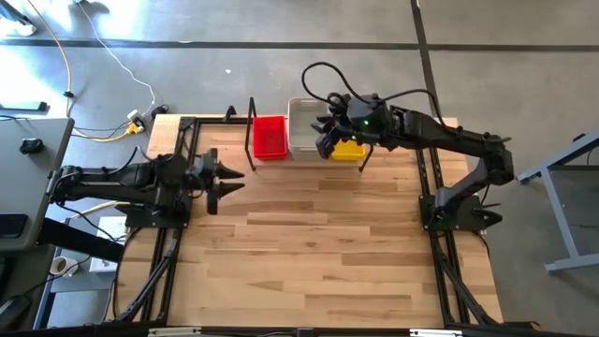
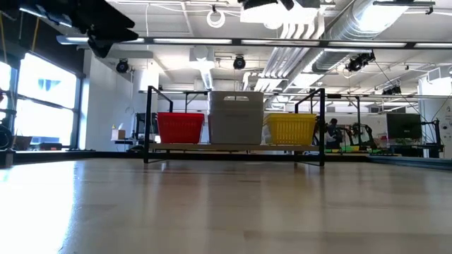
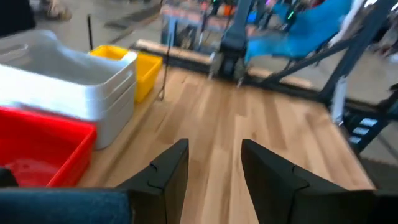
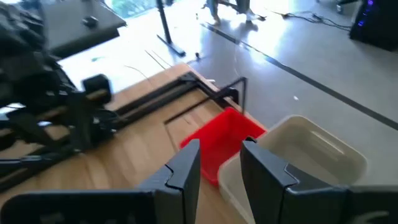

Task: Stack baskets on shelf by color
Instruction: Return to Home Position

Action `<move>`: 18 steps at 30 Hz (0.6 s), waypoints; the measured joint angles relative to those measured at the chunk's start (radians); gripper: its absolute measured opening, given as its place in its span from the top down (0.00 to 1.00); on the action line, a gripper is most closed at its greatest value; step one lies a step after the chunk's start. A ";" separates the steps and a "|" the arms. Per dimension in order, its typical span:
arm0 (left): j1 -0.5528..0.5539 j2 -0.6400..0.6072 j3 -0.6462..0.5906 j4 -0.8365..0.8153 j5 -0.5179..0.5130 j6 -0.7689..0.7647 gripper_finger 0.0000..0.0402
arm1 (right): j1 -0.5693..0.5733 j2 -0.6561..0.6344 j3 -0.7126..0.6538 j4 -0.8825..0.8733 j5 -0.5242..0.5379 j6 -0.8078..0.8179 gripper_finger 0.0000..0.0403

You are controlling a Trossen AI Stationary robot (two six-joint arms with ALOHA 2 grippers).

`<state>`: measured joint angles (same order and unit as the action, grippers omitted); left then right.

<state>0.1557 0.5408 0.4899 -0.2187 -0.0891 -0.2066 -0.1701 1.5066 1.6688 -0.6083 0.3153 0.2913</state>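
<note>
Hovering: right pincer (image 1: 327,142) released, empty, over baskets (image 1: 301,120) on shelf (image 2: 176,147), table (image 1: 318,243) 12 o'clock | left pincer (image 1: 227,183) released, idle, 9 o'clock | risk: low retreat clips shelf or baskets, topples stacks

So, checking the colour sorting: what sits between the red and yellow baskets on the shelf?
The clear-grey baskets stand between them, plain in the low view.

Red bskt (image 2: 179,128), grey bskt (image 2: 236,118), yel. bskt (image 2: 290,129).
</note>
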 joint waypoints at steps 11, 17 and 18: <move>-0.067 -0.287 -0.305 0.213 0.003 -0.027 0.66 | 0.030 -0.144 0.000 -0.016 0.000 -0.010 0.76; -0.067 -0.333 -0.439 0.384 -0.001 -0.033 0.66 | 0.029 -0.294 0.000 -0.099 0.053 -0.070 0.76; -0.067 -0.333 -0.458 0.411 -0.002 -0.044 0.66 | 0.029 -0.320 0.000 -0.117 0.066 -0.087 0.76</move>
<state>0.0887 0.2077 0.0315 0.1927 -0.0910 -0.2504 -0.1410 1.1869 1.6688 -0.7251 0.3817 0.2044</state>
